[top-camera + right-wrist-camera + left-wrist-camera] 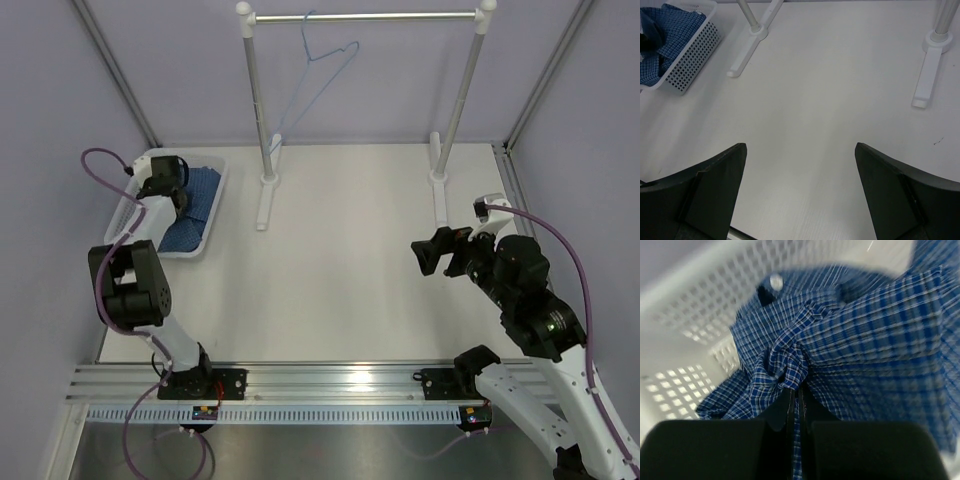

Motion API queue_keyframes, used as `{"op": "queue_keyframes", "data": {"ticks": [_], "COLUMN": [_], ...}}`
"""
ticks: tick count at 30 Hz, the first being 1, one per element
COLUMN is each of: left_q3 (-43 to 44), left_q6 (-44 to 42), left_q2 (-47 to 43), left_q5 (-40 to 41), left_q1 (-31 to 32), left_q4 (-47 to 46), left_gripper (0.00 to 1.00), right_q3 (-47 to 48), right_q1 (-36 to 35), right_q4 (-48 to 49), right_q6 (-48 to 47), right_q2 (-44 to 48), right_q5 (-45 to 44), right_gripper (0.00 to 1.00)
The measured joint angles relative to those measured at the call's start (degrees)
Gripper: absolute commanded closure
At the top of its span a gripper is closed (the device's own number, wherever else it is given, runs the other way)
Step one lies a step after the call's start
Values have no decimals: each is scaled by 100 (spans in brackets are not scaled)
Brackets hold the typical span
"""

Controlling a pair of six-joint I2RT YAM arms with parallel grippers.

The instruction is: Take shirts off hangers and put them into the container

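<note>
The blue checked shirt (203,196) lies crumpled inside the white mesh container (185,253) at the table's far left. My left gripper (172,200) reaches down into the container. In the left wrist view this gripper (796,390) is shut on a bunched fold of the shirt (865,340), with a strip of cloth pinched between the jaws and the container's wall (710,295) behind. The light-blue wire hanger (322,72) hangs bare on the rail. My right gripper (432,255) hovers open over the right of the table, nothing between its fingers (715,190).
The white-and-metal clothes rail (370,16) spans the back, its two feet (747,47) (927,85) standing on the table. The right wrist view also shows the container (690,55) with the shirt (670,25) at far left. Frame posts edge the table.
</note>
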State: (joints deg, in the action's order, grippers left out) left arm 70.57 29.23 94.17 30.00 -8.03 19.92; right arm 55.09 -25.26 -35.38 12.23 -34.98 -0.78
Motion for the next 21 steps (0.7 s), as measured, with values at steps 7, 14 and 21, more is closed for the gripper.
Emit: {"op": "queue_keyframes", "data": {"ticks": [7,14,21], "left_q3": [310,398,754], "left_q6": [70,-15,-345], "left_q2": [1303,1060,-807], "left_q5": [-546,-1027,-1353], "left_q1": [-177,-407,-437], "left_q4": [750,1021,1447], "left_gripper": [100,64,5], "right_q3": [79,203,549], "right_q1": [0,0,0], "right_q4": [-96,-197,-385], "right_q6": [17,44,-15], "right_q2": [138,306,354], "right_q5": [-11,-59,-210], "right_gripper": [1,0,0]}}
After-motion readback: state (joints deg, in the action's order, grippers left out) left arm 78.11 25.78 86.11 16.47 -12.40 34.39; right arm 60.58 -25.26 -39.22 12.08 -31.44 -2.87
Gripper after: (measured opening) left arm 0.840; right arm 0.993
